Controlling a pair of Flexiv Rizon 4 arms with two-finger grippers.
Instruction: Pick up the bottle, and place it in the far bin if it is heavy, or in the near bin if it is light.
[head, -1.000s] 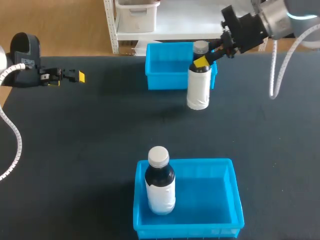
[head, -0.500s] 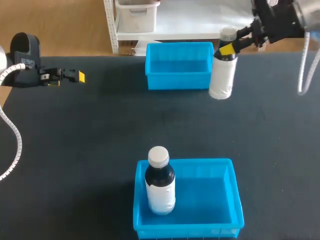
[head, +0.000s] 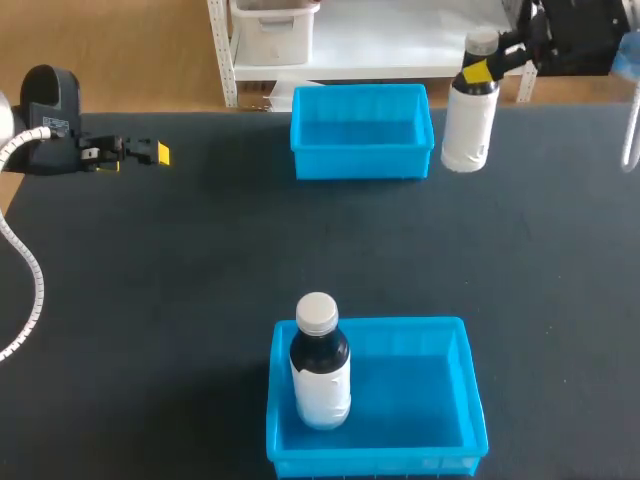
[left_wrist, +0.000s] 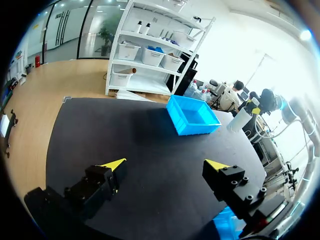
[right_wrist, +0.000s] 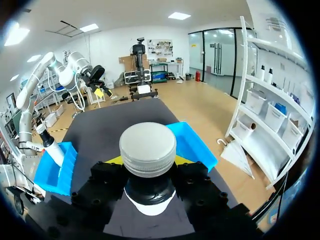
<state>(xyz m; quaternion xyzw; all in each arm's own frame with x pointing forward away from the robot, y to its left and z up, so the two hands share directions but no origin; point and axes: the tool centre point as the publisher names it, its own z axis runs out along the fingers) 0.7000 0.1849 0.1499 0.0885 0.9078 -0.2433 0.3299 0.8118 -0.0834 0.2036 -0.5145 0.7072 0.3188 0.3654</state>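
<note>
Grip is at the neck: the right pincer (head: 483, 68) is clamped on the bottle (head: 469, 125) just under its grey cap, and the white body hangs upright, long axis vertical, seemingly lifted off the bench (head: 180, 300). The bottle sits just right of the far bin (head: 360, 92), outside its right wall, at the far right of the bench. The near bin (head: 470, 380) lies well apart toward the near edge, with a second bottle (head: 320, 375) standing in its left end. From here the far bin looks a short shift left, the near bin a long carry nearward. At the far left the left pincer (left_wrist: 165, 163) holds nothing, fingers apart. The bench top is dark and matte.
</note>
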